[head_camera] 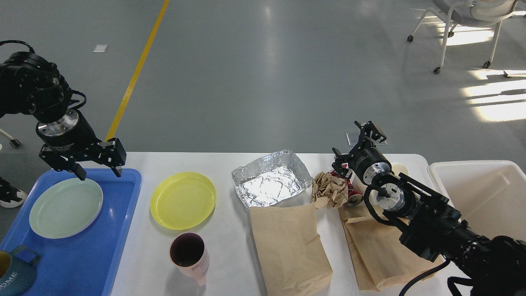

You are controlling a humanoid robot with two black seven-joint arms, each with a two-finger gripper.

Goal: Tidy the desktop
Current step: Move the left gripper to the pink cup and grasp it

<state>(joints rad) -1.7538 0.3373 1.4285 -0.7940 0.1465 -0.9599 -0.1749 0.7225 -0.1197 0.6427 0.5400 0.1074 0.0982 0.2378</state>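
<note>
At seven o'clock a teal mug [14, 276] is cut off on the tray [102, 242] over the desktop's [230, 242] left end, left gripper [99, 173] spread empty at ten, right gripper [356, 144] open at three.
</note>
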